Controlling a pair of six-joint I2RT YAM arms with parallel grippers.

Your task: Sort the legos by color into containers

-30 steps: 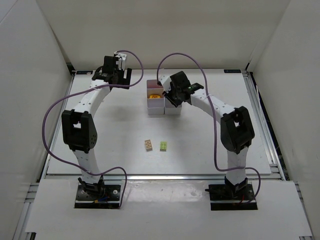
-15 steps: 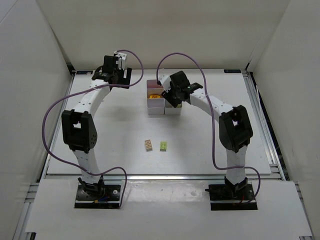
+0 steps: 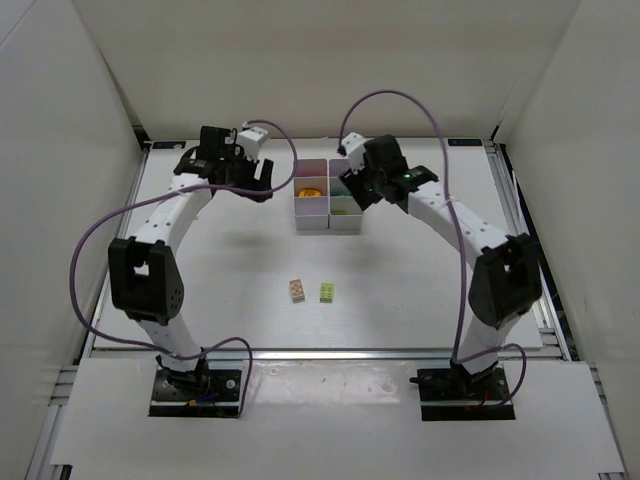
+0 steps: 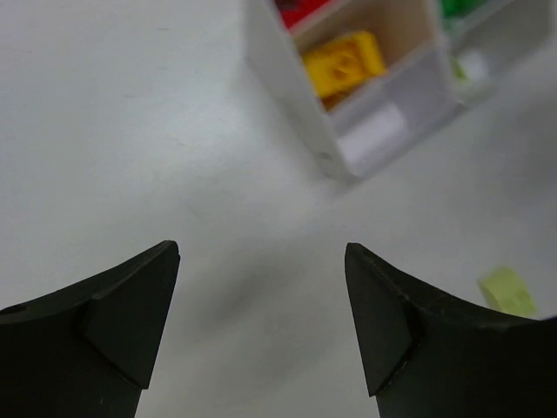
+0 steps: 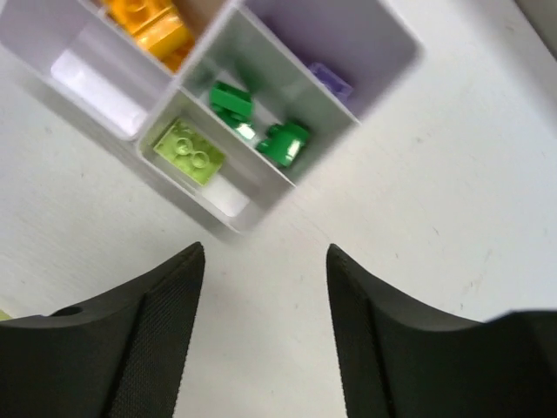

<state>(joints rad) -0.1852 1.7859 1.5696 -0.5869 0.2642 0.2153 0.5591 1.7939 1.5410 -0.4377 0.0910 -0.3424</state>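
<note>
The six containers [image 3: 311, 222] stand joined as one two-by-three block at 12 o'clock from the middle of the table [image 3: 200, 290]. In the right wrist view, the column on the block's 3 o'clock side holds one lime brick [image 5: 190, 150] in the near bin. Its middle bin holds two green bricks [image 5: 283, 143] that can be counted for sure, and its far bin holds one purple brick [image 5: 331, 82]. In the 9 o'clock column the middle bin holds a yellow-orange brick [image 4: 344, 63]. The far bin shows something red [image 4: 296, 7], cut by the frame edge, so its count cannot be told. Two loose legos lie on the table at 6 o'clock from the block, well apart from it. One is an orange-tan brick [image 3: 297, 290], and a loose lime brick [image 3: 327, 291] lies just beside it at 3 o'clock. The left gripper [image 4: 261, 287] hangs at 9 o'clock of the block, jaws wide apart with nothing between them. The right gripper [image 5: 265, 287] hangs over the block's 3 o'clock edge, jaws parted and holding nothing.
</note>
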